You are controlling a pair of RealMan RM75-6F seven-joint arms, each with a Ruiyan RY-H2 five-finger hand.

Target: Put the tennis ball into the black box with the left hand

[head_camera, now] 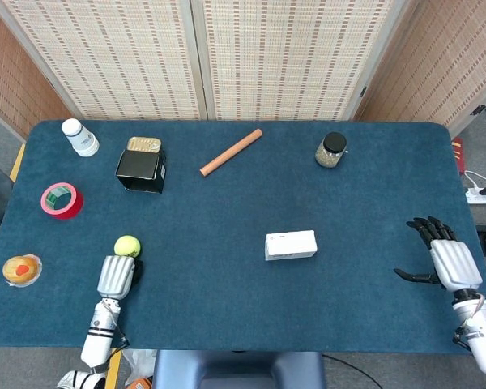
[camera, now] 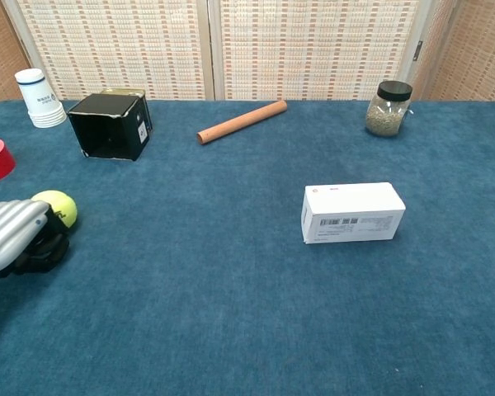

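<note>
Fingers of the left hand (head_camera: 117, 277) curl down behind the tennis ball (head_camera: 127, 245), touching it, w/ the ball against their knuckles on the blue table (head_camera: 227, 267); can't tell if they really grip it. In the chest view the left hand (camera: 16, 238) is bent over w/ dark fingers under it, and the ball (camera: 55, 206) sits right at its far side. The black box (head_camera: 141, 169) is well apart from the ball, further back on the table, w/ a gold tin (head_camera: 143, 144) just behind it. The right hand (head_camera: 445, 261) is near the right edge, fingers spread apart, holding nothing. Other stuff: a white box (head_camera: 291, 245) in the middle, a wood stick (head_camera: 231, 151), a jar (head_camera: 331, 150), a white bottle (head_camera: 79, 137), red tape (head_camera: 61, 200), and a small orange snack (head_camera: 21, 269) near the left edge.
</note>
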